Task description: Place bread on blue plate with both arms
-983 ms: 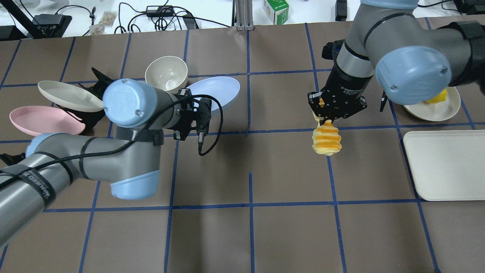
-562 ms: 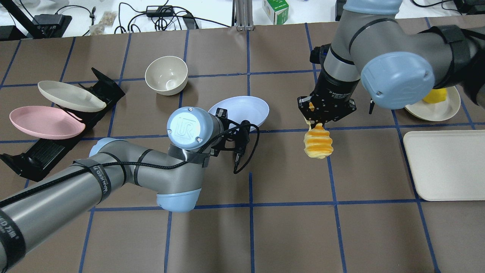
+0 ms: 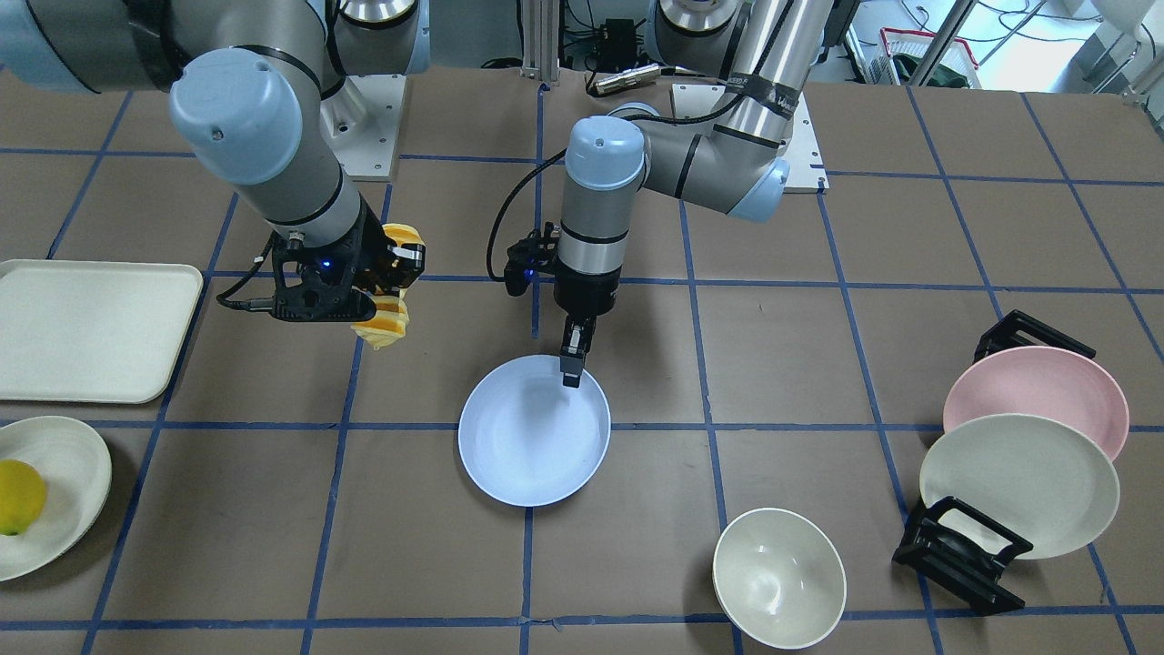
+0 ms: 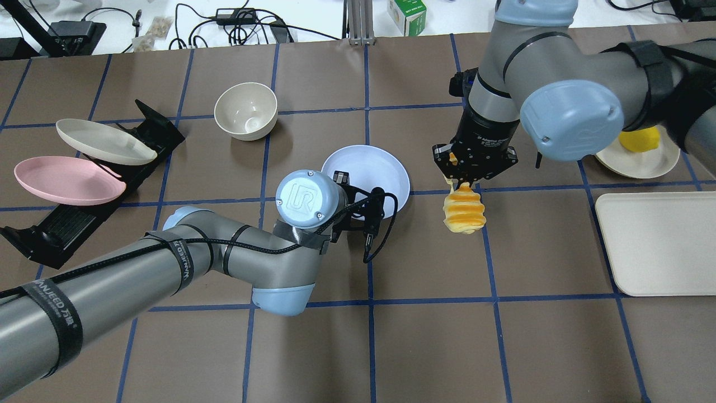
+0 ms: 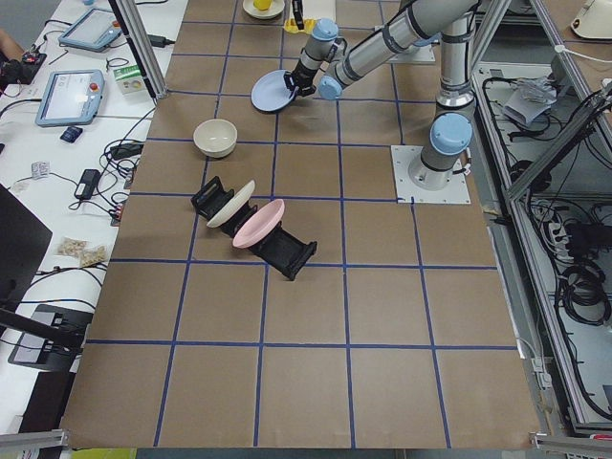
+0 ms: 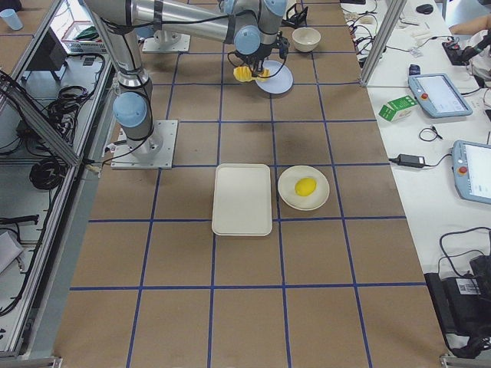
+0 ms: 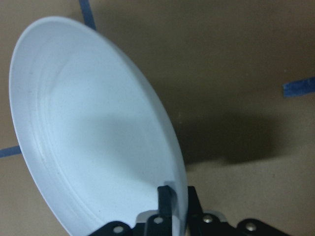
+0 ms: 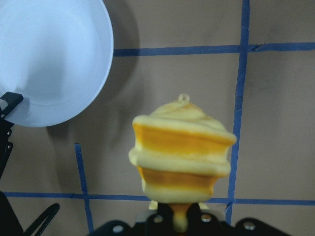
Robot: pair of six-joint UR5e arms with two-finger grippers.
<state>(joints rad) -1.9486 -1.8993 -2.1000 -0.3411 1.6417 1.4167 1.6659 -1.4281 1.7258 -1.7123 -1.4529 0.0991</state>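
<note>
The blue plate (image 4: 369, 165) is held by its near rim, a little above the table's middle; it also shows in the front view (image 3: 534, 437) and the left wrist view (image 7: 88, 137). My left gripper (image 3: 573, 368) is shut on that rim, also in the left wrist view (image 7: 174, 206). My right gripper (image 4: 464, 180) is shut on one end of the bread (image 4: 464, 211), which hangs down from it just right of the plate. In the right wrist view the bread (image 8: 179, 152) is lower right of the plate (image 8: 49, 59).
A cream bowl (image 4: 246, 110) stands at the back left. A black rack (image 4: 67, 224) at the far left holds a pink plate (image 4: 61, 182) and a cream plate (image 4: 100, 141). A cream tray (image 4: 660, 243) and a cream plate (image 4: 654, 162) with a yellow fruit (image 4: 640, 140) lie at the right.
My left arm has carried the blue plate rightward to the table's middle. My right arm has moved left with the bread, closing the gap between them.
</note>
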